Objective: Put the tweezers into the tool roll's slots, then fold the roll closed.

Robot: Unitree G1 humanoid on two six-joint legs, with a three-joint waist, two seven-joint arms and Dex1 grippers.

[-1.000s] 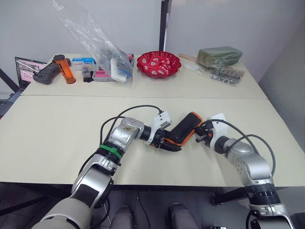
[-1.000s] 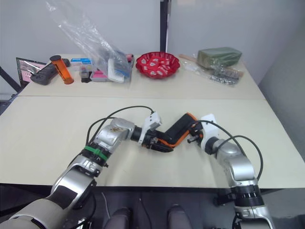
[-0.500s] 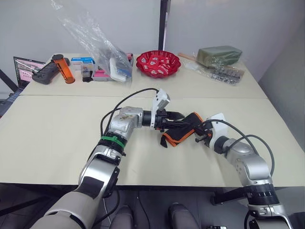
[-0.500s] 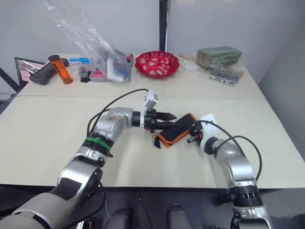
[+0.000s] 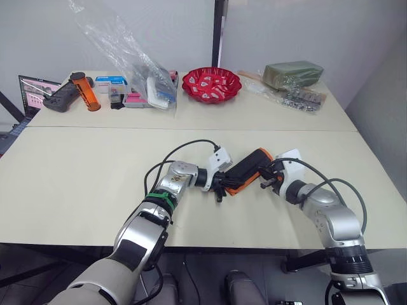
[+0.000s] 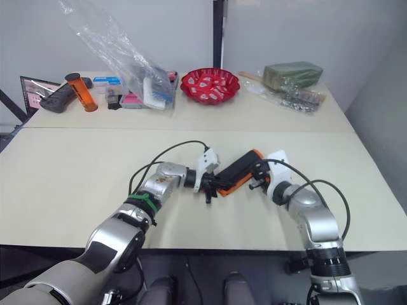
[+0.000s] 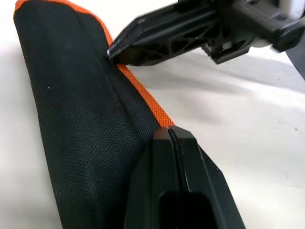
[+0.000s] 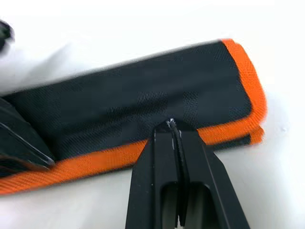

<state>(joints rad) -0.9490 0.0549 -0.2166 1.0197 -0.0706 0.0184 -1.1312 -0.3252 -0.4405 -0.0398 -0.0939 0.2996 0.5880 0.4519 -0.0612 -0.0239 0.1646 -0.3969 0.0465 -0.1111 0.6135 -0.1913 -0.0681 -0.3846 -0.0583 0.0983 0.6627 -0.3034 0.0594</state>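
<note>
Two claws — left claw, right claw — pressed together against the folded tool roll — red bowl well apart.

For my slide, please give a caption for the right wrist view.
Right gripper, fingers shut, pressing the folded tool roll on the table.

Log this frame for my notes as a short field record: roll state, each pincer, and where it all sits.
tool roll: folded shut, black with orange binding, lying on the near table
left pincer: fingers together, tip against the roll's orange edge
right pincer: fingers together, tip on the roll's long edge, near one end
tweezers: none visible outside the roll
far table: red bowl, clear plastic bag, orange cylinder
</note>
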